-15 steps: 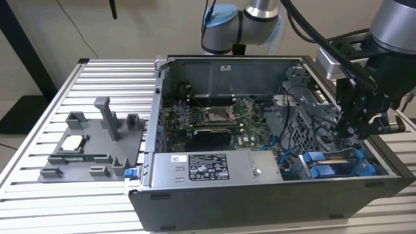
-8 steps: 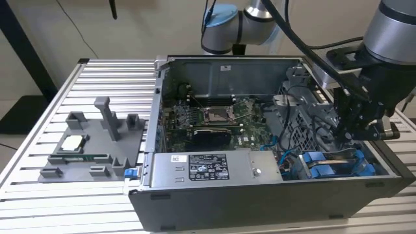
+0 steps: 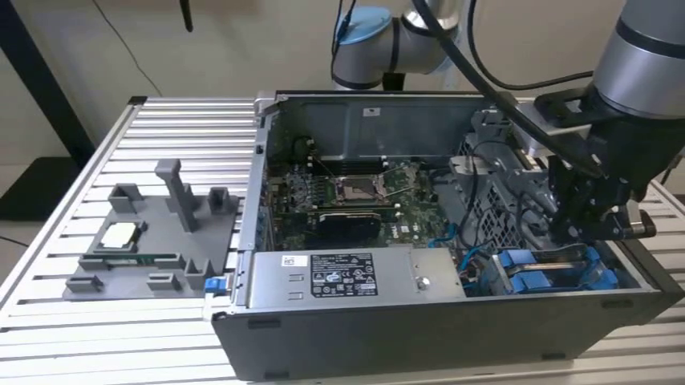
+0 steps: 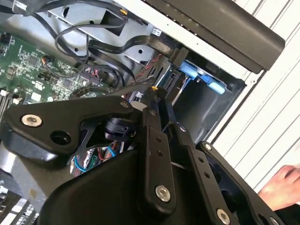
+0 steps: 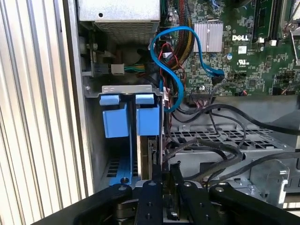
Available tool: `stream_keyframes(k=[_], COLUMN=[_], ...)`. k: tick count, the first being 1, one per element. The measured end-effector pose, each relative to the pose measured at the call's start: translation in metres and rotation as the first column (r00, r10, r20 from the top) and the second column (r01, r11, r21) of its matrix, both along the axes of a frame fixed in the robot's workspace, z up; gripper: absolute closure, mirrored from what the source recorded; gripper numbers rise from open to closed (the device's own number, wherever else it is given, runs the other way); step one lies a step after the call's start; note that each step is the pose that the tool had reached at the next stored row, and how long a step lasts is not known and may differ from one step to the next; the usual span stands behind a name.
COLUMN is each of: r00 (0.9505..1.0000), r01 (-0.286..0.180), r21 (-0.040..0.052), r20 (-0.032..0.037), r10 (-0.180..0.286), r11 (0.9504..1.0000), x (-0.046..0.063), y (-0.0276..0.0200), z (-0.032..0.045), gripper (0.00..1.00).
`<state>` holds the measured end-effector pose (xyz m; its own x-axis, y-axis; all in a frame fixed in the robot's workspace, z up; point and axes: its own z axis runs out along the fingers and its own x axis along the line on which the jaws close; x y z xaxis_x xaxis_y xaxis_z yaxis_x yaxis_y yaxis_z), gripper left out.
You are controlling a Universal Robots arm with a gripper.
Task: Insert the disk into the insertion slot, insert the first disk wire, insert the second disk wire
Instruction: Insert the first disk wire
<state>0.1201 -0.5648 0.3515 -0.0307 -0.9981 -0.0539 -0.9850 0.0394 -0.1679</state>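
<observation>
The disk stands on edge in the insertion slot [image 5: 112,169], its dark side [image 5: 152,152] showing beside the bright blue caddy [image 5: 115,123]. In the exterior view the blue caddy [image 3: 535,273] sits at the near corner of the open computer case on that view's right, and my gripper [image 3: 597,241] hangs just above it. In both wrist views the black fingers lie close together, so my gripper [image 5: 165,182] is nearly shut, with its tip [image 4: 152,91] close to the disk's edge. I cannot tell whether it touches. A blue wire [image 5: 180,89] loops past the caddy.
A grey power supply [image 3: 342,277] fills the case's near side, next to the green motherboard [image 3: 354,200]. Black cables [image 5: 220,140] cross the perforated cage beside the slot. A grey fixture tray [image 3: 150,241] lies on the slatted table. A person's hand [image 4: 286,187] rests outside the case.
</observation>
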Motion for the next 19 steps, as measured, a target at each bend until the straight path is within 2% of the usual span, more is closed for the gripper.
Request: stream_keyframes(k=[2,4,6,11,16,19], r00=[1.0,1.0,0.9999,0.9999,0.9993,0.9989], r01=[0.0,0.0,0.0,0.0,0.001,0.001], r21=[-0.0115,-0.0284,-0.036,-0.0377,-0.0376,-0.0399], r20=[0.0047,0.0099,0.0115,0.0129,0.0377,0.0478], r10=[0.0,0.0,0.0,0.0,0.0,0.001], r11=[0.9999,0.9996,0.9994,0.9993,0.9993,0.9992], x=[0.0,0.0,0.0,0.0,0.0,0.0], y=[-0.0002,-0.0002,-0.0002,0.0,0.0013,0.0024], z=[-0.0008,-0.0017,-0.0033,-0.0045,-0.0093,-0.012], gripper=[0.81,0.81,0.81,0.81,0.81,0.81])
